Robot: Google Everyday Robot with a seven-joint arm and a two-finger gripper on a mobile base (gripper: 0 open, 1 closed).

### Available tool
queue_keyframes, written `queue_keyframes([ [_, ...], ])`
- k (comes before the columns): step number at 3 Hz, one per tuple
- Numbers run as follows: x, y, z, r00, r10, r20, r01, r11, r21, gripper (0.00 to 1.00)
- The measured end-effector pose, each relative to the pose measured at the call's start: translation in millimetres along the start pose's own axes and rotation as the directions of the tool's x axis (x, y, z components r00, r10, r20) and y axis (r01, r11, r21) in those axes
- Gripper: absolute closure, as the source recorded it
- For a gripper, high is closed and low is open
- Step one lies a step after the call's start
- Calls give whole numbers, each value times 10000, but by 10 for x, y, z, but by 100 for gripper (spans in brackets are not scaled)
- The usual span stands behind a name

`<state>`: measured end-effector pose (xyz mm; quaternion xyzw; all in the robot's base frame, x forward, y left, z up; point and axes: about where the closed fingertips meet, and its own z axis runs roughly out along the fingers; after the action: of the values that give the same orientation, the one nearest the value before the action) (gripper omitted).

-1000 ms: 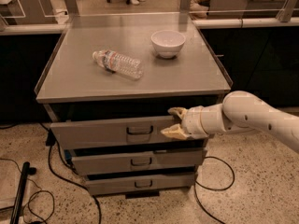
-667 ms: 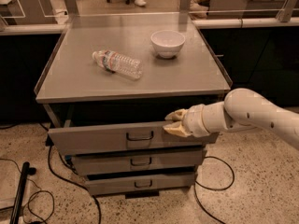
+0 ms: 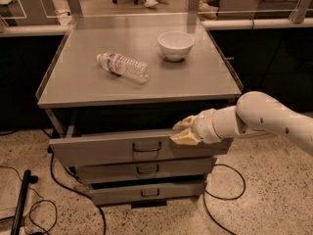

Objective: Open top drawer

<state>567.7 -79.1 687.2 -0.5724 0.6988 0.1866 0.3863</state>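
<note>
yellowish tool point(image 3: 182, 131) at grey top drawer point(image 3: 98, 152)

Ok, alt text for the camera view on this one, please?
A white robot arm's gripper is at the upper edge of the top drawer, which stands partly out of a grey cabinet. On the cabinet's top are a plastic water bottle on its side and an upright white bowl.

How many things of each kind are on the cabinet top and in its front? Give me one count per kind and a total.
Drawers: 3 (top drawer, middle drawer, bottom drawer)
Plastic bottle: 1, lying on its side
White bowl: 1
Total: 5
The gripper is at the top drawer's upper edge, right of its handle.
</note>
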Motion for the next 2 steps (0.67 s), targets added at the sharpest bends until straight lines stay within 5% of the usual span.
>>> queue_keyframes([
  [1,87,245,-109,9997,257,-30,-256,9996,103,100],
  [2,86,243,-108,9997,256,-29,-256,9996,103,82],
])
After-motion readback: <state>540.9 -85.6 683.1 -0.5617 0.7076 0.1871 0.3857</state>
